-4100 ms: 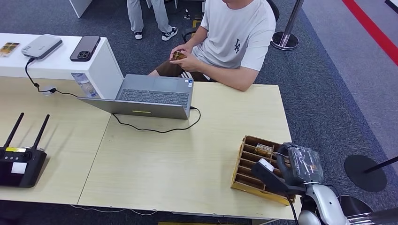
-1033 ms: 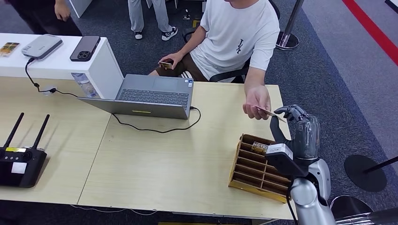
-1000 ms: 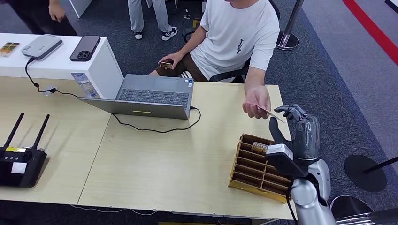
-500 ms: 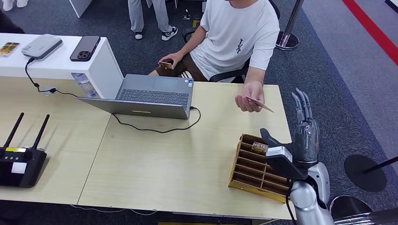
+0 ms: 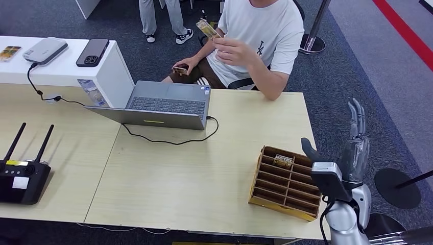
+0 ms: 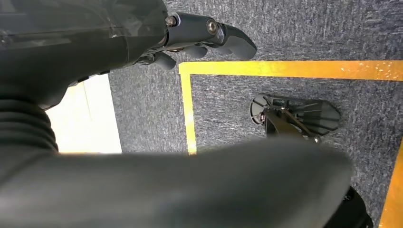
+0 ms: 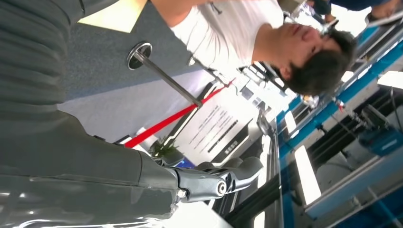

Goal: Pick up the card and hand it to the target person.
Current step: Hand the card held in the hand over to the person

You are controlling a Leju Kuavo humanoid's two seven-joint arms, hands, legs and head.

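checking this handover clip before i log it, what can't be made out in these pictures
- Card in the person's raised hand, head view: its print is too small to read.
- Small item in one slot of the wooden organizer, head view: too small to identify.
- Left hand, left wrist view: the wrist cover and a blurred dark shape hide most of it, so its fingers' pose is unclear.
- Right hand, head view: empty, fingers straight.

The right hand (image 5: 352,148) stood raised on its silver arm, fingers (image 5: 356,116) straight and apart, thumb out, holding nothing. The left hand (image 6: 142,33) hung low, its fingers seemingly loosely curled, apparently around nothing.
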